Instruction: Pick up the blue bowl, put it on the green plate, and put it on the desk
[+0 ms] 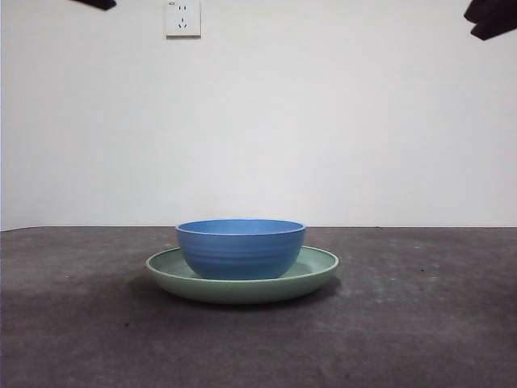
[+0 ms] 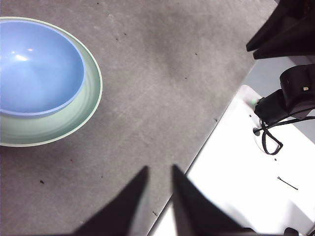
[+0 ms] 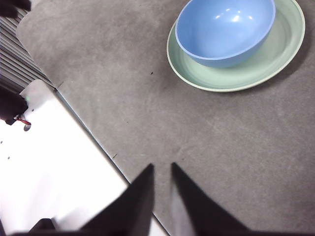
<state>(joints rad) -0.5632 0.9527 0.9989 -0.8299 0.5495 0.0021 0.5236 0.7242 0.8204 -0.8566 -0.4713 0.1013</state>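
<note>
Two dishes: stacked near the middle of the tabletop, with both arms drawn back and holding nothing.
Desk: the flat, dark grey-brown matte desk (image 1: 420,323) with faint pale scuffs spans the front view and carries the stack; in both wrist views it ends at a white surface along its edge.
Wall: a plain white wall (image 1: 339,121) stands behind the desk, with a white power socket (image 1: 182,18) high on it.
Plate: the wide, shallow, pale mint-green plate (image 1: 317,267) with a raised rim lies flat on the desk, its glossy inside showing as a ring around the bowl in the wrist views (image 2: 59,123) (image 3: 256,69).
Bowl: the round, medium-blue bowl (image 1: 241,249) with faint horizontal ridges stands upright inside the green plate, taller and narrower than it, empty inside (image 2: 34,69) (image 3: 224,29).
Left gripper: the left gripper (image 2: 157,174) hangs over the desk's edge, well apart from the dishes; its two black jaws are nearly together with only a thin slit between the tips, nothing in them.
Right gripper: the right gripper (image 3: 162,169) hangs likewise over the desk's edge, well apart from the stack, its jaws close together on nothing.
Front view: only black tips show at the top corners.
</note>
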